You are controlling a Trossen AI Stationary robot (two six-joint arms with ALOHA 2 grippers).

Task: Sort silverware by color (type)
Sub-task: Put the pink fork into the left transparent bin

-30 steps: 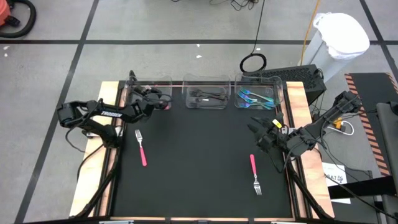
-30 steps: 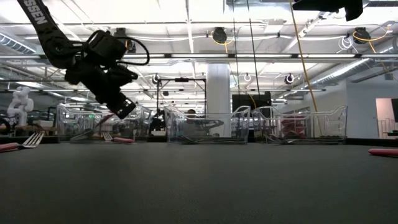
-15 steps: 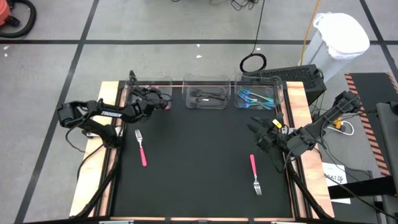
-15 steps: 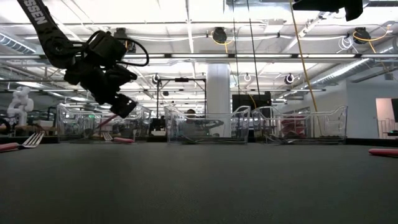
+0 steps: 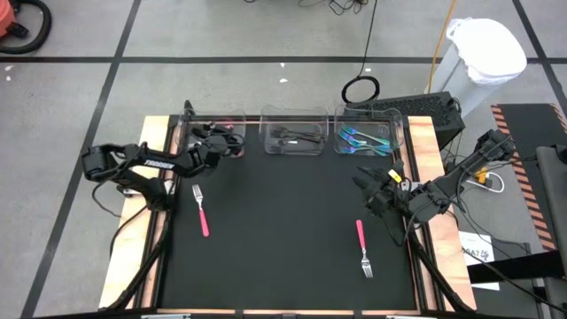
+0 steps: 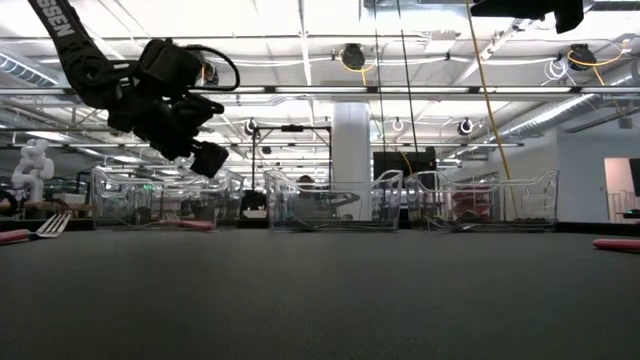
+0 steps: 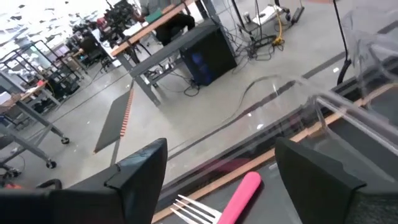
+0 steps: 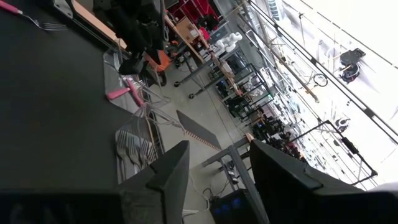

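Note:
Three clear bins stand along the table's far edge. The left bin (image 5: pixel 205 133) holds pink-handled silverware (image 7: pixel 242 193), the middle bin (image 5: pixel 295 137) black pieces, the right bin (image 5: pixel 365 140) teal ones. My left gripper (image 5: pixel 223 139) hovers open over the left bin with nothing between its fingers (image 7: pixel 143 168); a pink handle and silver fork tines (image 7: pixel 194 208) lie on the bin floor below it. Two pink-handled forks lie flat on the black mat, one at the left (image 5: pixel 201 211), one at the right (image 5: pixel 362 246). My right gripper (image 5: pixel 363 184) waits open above the mat's right side.
The bins' thin clear walls (image 6: pixel 330 200) rise above the mat's far edge. The wooden table border (image 5: pixel 158 133) frames the mat. A white bag-lined bin (image 5: pixel 483 53) and cables stand off the table at the far right. The mat's middle (image 5: pixel 283 221) is bare.
My left gripper has opened over the left bin and let go of a pink-handled piece, which has dropped from a slant to lie flat in the bin. The gripper has risen slightly and its fingers have tipped toward level.

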